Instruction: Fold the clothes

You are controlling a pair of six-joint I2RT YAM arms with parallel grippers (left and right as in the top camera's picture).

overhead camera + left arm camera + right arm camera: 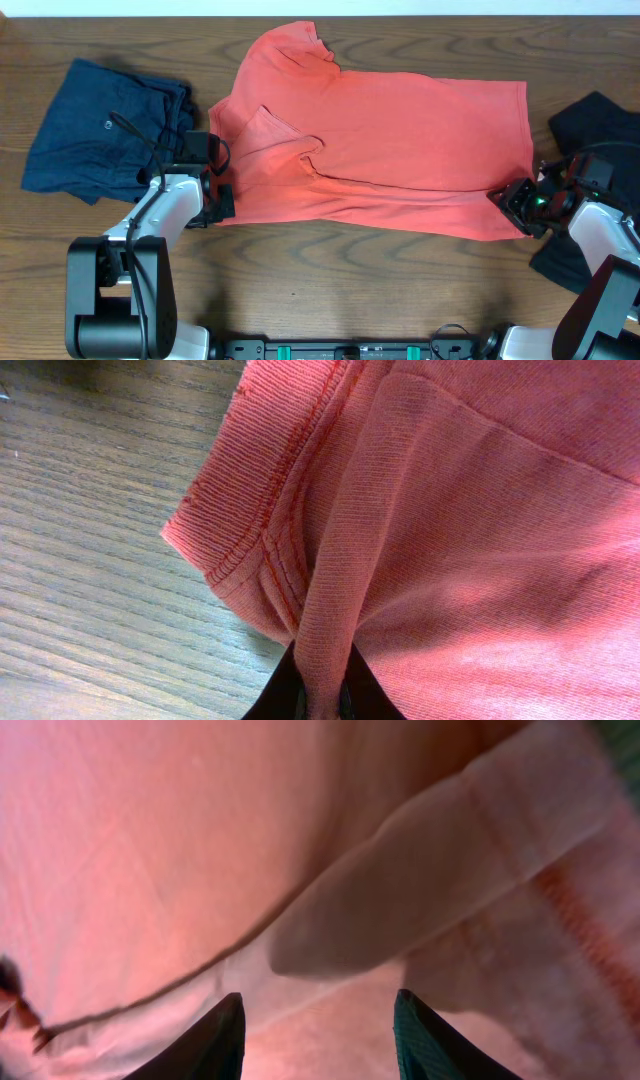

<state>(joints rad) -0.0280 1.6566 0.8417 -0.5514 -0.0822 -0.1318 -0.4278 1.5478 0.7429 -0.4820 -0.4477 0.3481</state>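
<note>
Leftmost, a navy-blue garment lies crumpled on the wooden desk. Just beside it, the left fingers pinch a fold at the near left corner of the coral-red T-shirt, which lies spread across the desk's middle. At its right hem the right fingers stand partway apart over the cloth. A black garment lies rightmost.

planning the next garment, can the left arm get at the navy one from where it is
Probably yes: the navy garment lies close beside the left gripper, nothing between them, but that gripper is shut on the coral T-shirt and must release first.
</note>
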